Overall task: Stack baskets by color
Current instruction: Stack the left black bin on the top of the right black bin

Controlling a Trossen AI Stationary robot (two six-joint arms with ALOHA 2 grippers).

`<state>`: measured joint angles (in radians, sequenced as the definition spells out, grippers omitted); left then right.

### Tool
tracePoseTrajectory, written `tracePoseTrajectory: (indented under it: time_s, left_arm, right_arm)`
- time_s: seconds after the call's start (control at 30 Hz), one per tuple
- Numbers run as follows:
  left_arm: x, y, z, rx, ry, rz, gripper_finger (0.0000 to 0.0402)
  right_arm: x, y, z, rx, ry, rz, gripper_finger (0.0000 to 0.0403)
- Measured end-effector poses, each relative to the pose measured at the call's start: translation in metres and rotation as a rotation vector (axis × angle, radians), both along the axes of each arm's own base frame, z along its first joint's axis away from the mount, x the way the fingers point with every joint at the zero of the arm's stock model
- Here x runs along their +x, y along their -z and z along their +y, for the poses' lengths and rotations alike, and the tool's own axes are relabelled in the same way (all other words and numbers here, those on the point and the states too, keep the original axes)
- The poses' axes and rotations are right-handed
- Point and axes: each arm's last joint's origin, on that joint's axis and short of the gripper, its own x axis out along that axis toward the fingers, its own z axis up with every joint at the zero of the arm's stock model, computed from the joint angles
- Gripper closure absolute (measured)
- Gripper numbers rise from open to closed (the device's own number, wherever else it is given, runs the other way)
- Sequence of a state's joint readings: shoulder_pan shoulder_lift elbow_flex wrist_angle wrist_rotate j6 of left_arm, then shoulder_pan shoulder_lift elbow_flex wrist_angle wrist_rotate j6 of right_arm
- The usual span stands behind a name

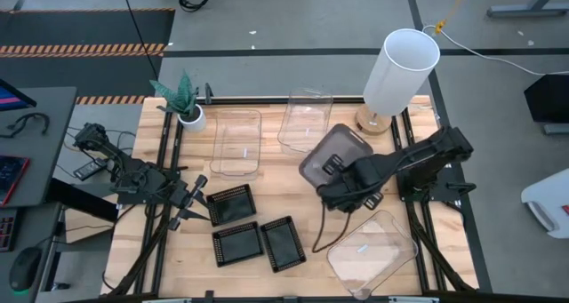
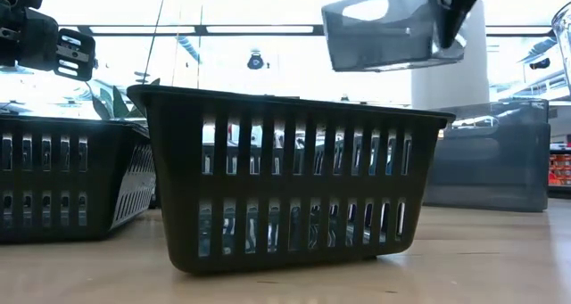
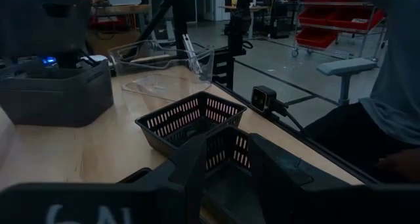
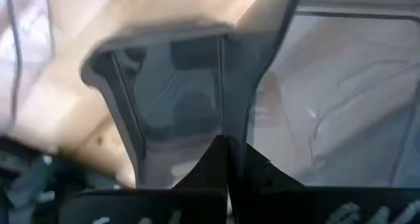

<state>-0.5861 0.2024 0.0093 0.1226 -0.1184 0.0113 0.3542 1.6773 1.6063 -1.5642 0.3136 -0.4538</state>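
Observation:
My right gripper is shut on a smoky grey basket, which hangs high over the table in the low view. Another grey basket stands on the table below and beyond it. Three black mesh baskets stand at the near left, each on its base. Two clear baskets lie at the far middle and a third at the near right. My left gripper is open and level, just left of the nearest black basket, holding nothing. My right gripper pinches one wall of the grey basket at its near end, the wall standing edge-on between the two fingers. The fingers come from above, pointing steeply down. The basket is lifted clear of the table and hangs tilted below them.
A tall white lamp stands at the far right corner and a small potted plant at the far left. A person sits beyond the table's edge in the left wrist view. Bare wood shows mid-table.

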Motion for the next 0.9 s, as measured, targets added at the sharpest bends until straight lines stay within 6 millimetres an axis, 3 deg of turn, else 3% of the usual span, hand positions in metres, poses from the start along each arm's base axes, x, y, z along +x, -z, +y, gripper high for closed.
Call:
tracePoseTrajectory:
  time_s: [0.5,0.67,0.9]
  left_arm:
    - [0.0,0.0,0.0,0.0,0.001,0.0,0.028]
    - [0.0,0.0,0.0,0.0,0.0,0.0,0.028]
    - [0.0,0.0,0.0,0.0,0.0,0.0,0.028]
  right_arm:
    - [-0.081,0.04,-0.007,-0.004,-0.006,0.116,0.04]
    - [-0.085,0.067,-0.004,0.011,-0.055,0.088,0.04]
    - [-0.069,0.098,0.003,0.023,-0.088,0.006,0.0383]
